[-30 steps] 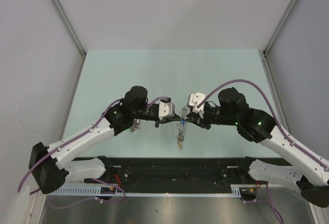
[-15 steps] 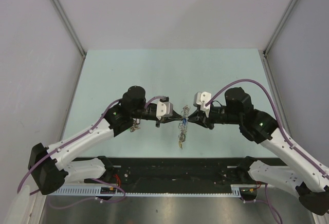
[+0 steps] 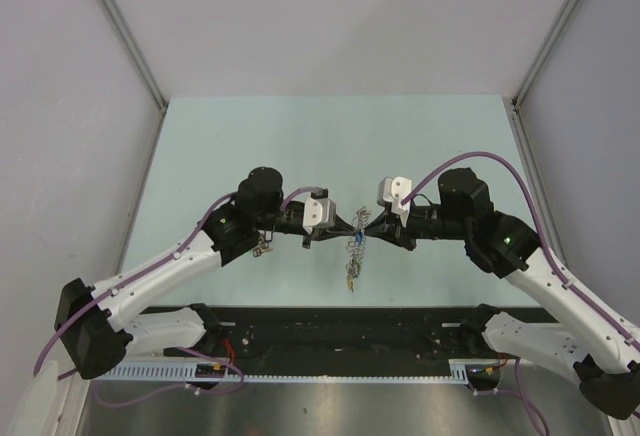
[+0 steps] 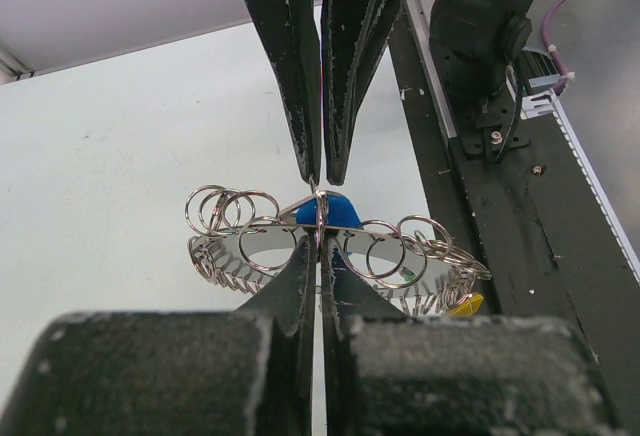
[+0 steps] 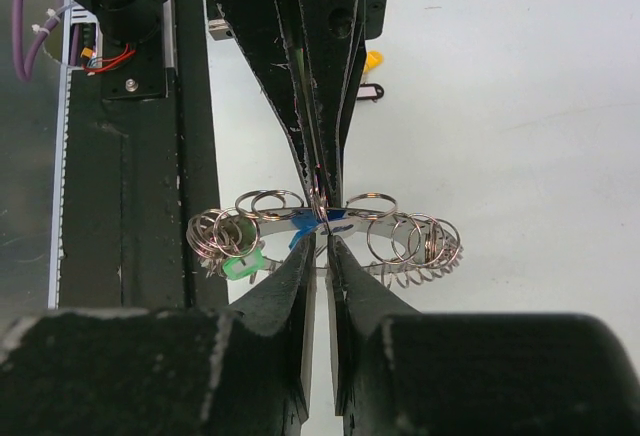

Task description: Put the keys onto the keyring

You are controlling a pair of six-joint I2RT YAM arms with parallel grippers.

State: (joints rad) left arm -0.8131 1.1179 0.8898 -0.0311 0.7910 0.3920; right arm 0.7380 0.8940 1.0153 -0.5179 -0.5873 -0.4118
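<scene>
Keyring (image 4: 260, 248) hangs mid-air above the bench (image 3: 300, 136), pinned between the 2 end effectors. Left end effector (image 4: 318, 246) is fully closed on the keyring's band, at its near edge. Right end effector (image 5: 322, 241) faces it from the other side of the keyring, jaws a hair apart around a small split ring at the keyring's top. Can't tell if it actually pinches or just brackets it. The blue-tag key (image 4: 335, 206) sits right at that pinch point, the yellow tag (image 4: 465, 304) dangles off the keyring's lower end, and the green tag (image 5: 240, 266) hangs under its band. What look like loose keys (image 3: 262, 246) lie on the bench well left of the keyring. Handling, my read: stiff, light polished metal, so slippery in flat pads. The fringe swings freely and will snag. Split rings are springy, thin and easy to lose edge-on. Grip the keyring on bare band between fringe pieces. Take a key by its flat plastic tag, not the blade.
</scene>
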